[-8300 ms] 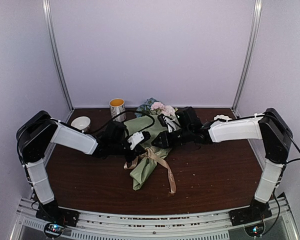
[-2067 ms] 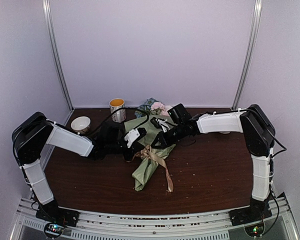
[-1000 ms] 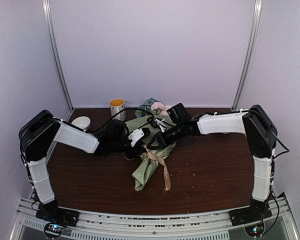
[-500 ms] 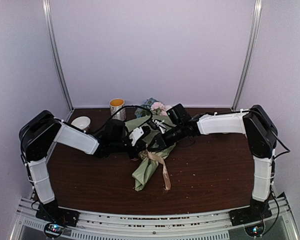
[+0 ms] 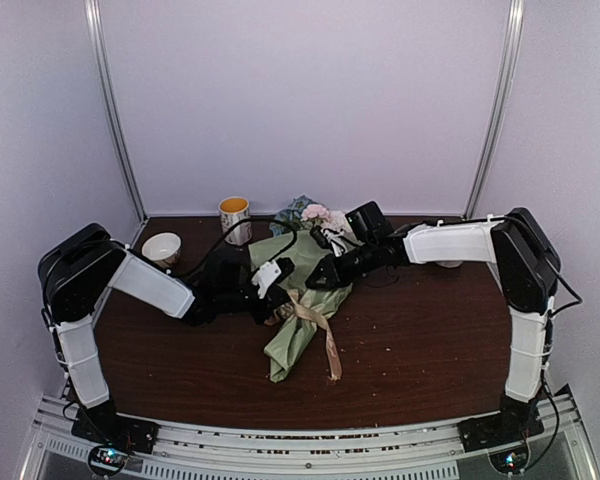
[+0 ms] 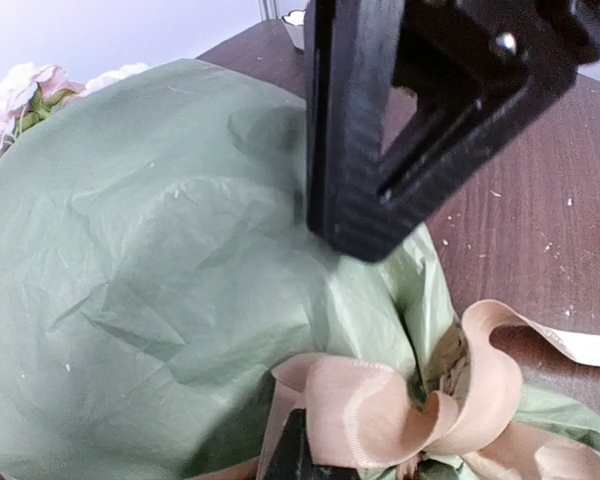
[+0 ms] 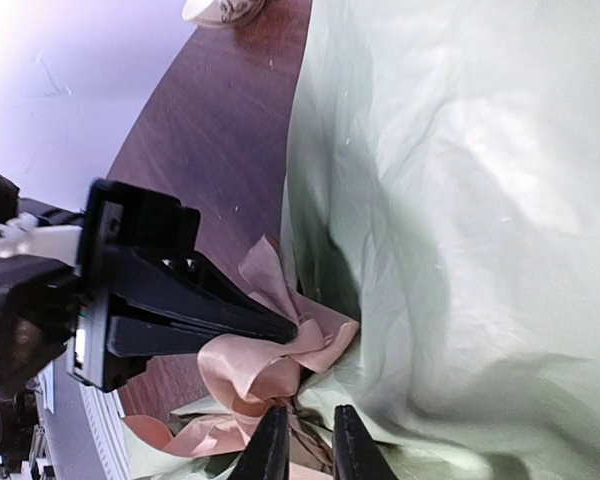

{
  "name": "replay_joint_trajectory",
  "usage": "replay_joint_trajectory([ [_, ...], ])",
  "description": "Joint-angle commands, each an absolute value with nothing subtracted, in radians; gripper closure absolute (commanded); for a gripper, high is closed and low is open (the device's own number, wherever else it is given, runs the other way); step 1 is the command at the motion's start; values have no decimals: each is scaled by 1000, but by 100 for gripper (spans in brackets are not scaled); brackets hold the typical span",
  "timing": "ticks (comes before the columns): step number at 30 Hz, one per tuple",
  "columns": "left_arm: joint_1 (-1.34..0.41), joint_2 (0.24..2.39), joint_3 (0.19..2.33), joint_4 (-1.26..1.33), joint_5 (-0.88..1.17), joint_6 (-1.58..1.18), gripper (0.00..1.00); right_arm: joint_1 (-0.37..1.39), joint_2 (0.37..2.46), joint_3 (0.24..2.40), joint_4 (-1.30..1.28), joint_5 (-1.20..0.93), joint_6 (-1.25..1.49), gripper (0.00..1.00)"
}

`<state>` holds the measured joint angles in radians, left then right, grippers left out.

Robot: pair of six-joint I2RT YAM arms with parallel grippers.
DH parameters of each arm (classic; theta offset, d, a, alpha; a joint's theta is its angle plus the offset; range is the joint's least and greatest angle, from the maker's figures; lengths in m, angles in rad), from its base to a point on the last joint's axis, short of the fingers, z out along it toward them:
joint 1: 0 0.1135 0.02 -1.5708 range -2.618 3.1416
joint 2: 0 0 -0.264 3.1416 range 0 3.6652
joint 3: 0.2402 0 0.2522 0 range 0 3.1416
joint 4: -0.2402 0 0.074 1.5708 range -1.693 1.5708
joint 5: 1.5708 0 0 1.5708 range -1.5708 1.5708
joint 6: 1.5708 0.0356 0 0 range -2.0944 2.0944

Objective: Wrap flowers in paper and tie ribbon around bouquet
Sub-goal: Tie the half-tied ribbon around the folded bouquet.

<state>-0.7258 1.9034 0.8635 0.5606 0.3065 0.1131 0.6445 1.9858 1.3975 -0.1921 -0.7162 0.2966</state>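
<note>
The bouquet lies on the table as a cone of sage-green paper [image 5: 292,340] [image 6: 160,220] [image 7: 460,200], with the flowers [image 5: 315,213] [image 6: 25,85] at its far, wide end. The beige ribbon [image 5: 315,315] [image 6: 380,410] [image 7: 250,365] is bunched in loops round the cone's waist, and one tail trails toward the near edge. My left gripper [image 5: 277,300] [image 6: 295,450] [image 7: 285,328] is shut on a ribbon loop at the cone's left side. My right gripper [image 5: 316,282] [image 6: 365,235] [image 7: 307,445] hovers over the knot, its fingers a narrow gap apart and holding nothing.
A mug [image 5: 235,218] with a yellow inside and a white bowl [image 5: 161,246] stand at the back left. A small white dish [image 7: 220,8] sits to the right of the bouquet. The brown table [image 5: 430,340] is ringed by white walls with metal posts.
My left gripper has stayed shut on a ribbon loop and barely moved. My right gripper's fingers have closed a little and it has backed off to the right.
</note>
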Motion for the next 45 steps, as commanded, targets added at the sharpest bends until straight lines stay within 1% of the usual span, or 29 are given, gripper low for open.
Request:
replay_joint_trajectory([
  [1, -726, 1864, 847, 640, 314, 91, 100, 682, 2055, 1469, -244, -730, 285, 83],
  [4, -725, 1858, 840, 644, 322, 91, 100, 695, 2088, 1505, -251, -757, 284, 83],
  [14, -725, 1858, 836, 653, 336, 80, 100, 702, 2121, 1509, -195, -863, 315, 84],
  [20, -724, 1859, 835, 666, 336, 67, 100, 712, 2138, 1523, -231, -828, 303, 79],
  [24, -724, 1859, 832, 672, 353, 60, 100, 713, 2144, 1533, -229, -820, 308, 71],
  [26, -724, 1860, 831, 673, 360, 59, 100, 713, 2143, 1537, -225, -820, 308, 75],
  [30, -724, 1858, 830, 674, 368, 54, 100, 713, 2137, 1533, -210, -816, 313, 97],
  [31, -724, 1857, 829, 674, 366, 52, 100, 713, 2134, 1531, -209, -812, 312, 100],
  [40, -711, 1826, 818, 640, 344, 71, 100, 699, 2073, 1491, -221, -768, 291, 100],
  [41, -709, 1824, 819, 633, 342, 74, 97, 698, 2063, 1485, -221, -761, 288, 100],
  [43, -707, 1817, 823, 617, 340, 83, 85, 698, 2052, 1478, -219, -755, 286, 100],
  [45, -707, 1805, 827, 601, 338, 98, 79, 698, 2048, 1477, -221, -758, 286, 100],
])
